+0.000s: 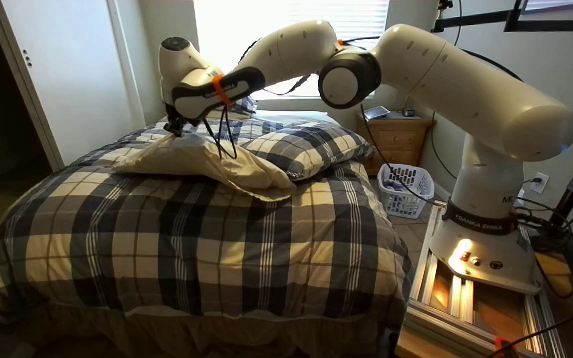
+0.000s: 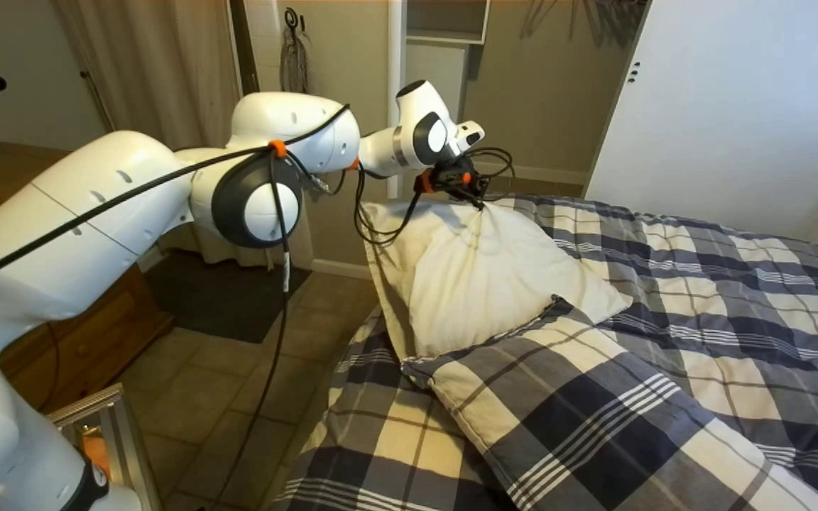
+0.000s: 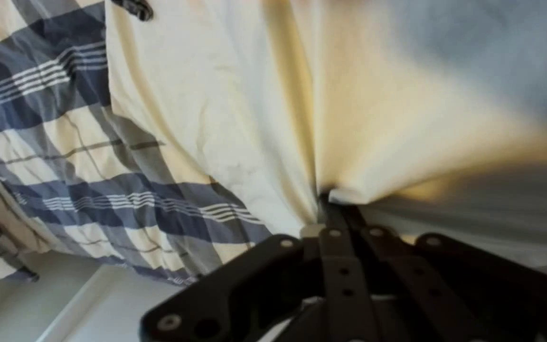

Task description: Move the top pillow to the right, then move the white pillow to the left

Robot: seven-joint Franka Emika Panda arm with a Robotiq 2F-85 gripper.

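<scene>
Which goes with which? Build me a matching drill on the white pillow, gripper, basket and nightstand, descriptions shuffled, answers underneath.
1. white pillow
2. gripper
3. basket
4. nightstand

A. slotted sides, open top
B. brown wood
C. black, clamped shut
D. plain fabric, one fold pinched up

Pairs: 1-D, 2-C, 3-A, 4-B

Arm stretched far out from base. Base upright; shoulder above. Upper arm slants up from shoulder to elbow; elbow bent, held high. Forearm arches over, then slopes down to wrist. Wrist folded; tool hangs beneath, aimed downward in both exterior views. In wrist view, fingers lie side by side, clamped together, tips pinched close, partly hidden.
</scene>
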